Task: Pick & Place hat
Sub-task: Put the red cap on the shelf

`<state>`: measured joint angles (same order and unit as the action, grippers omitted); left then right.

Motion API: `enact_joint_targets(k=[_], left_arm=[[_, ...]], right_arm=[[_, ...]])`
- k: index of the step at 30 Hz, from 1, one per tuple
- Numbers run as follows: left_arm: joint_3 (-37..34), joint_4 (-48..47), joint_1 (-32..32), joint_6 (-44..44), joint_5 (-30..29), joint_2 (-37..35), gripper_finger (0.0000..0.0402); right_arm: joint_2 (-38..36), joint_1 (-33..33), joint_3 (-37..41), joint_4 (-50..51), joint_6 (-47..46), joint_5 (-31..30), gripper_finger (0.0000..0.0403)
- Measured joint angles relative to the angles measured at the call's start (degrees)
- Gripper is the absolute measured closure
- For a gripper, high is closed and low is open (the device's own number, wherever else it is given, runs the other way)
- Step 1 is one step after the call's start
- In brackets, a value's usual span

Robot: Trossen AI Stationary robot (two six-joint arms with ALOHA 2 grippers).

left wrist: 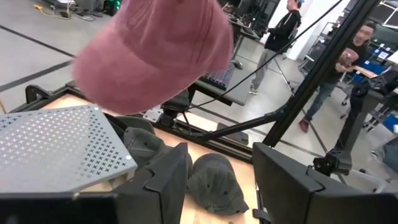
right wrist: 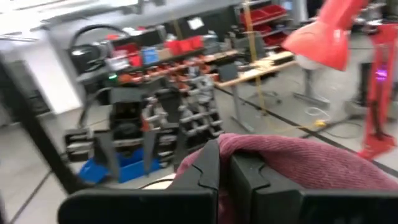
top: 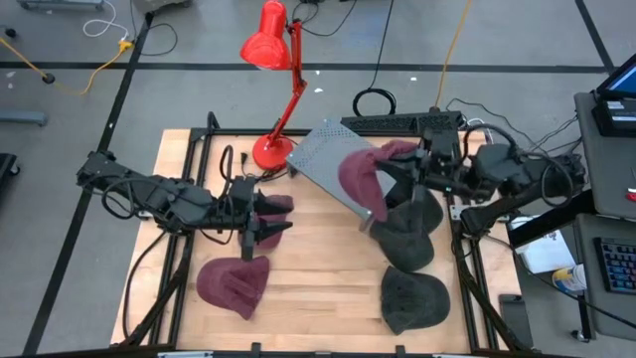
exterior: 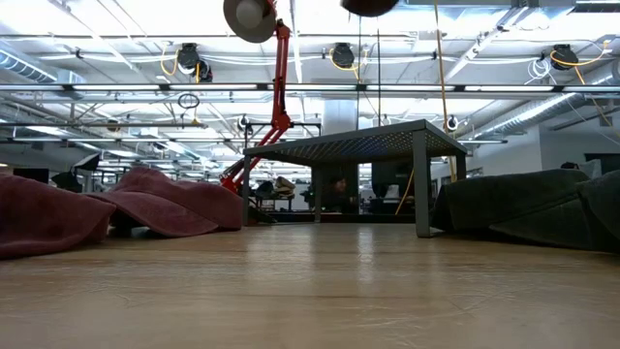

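Near the far right part of the counter [top: 318, 288], the right tool [top: 386, 171] was clenched on a maroon hat [top: 360, 179], holding it raised at the right edge of the perforated grey stand [top: 320, 157]; in the right wrist view the dark fingers [right wrist: 208, 168] pinched the maroon fabric between them. The left tool [top: 254, 231] hung over the left half of the counter with its fingers parted, grasping nothing. A second maroon hat [top: 235, 283] lay near the front left corner, another [top: 278, 204] just beside the left tool. Dark grey hats [top: 412, 298] lay along the right side. A red lamp [top: 273, 45] stood at the far edge.
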<state>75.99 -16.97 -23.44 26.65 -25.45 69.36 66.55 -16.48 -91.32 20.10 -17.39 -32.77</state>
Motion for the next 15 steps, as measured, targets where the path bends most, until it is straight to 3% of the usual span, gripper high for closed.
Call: enact_joint_targets(k=[7,13,15], left_arm=[[0.0,-0.04,0.0,2.13,1.02,0.0,0.0228],[0.0,-0.57,0.0,2.41,2.99,-0.1,0.0217],[0.0,-2.24,0.0,2.41,3.12,-0.46,0.0212]], right_arm=[[5.84,2.0,-7.93,6.6,-4.51,-6.29,0.0402],[9.01,8.32,-9.15,7.93,-7.44,-5.82,0.0402],[9.97,11.75,-9.15,9.08,-9.15,-2.95,0.0402]])
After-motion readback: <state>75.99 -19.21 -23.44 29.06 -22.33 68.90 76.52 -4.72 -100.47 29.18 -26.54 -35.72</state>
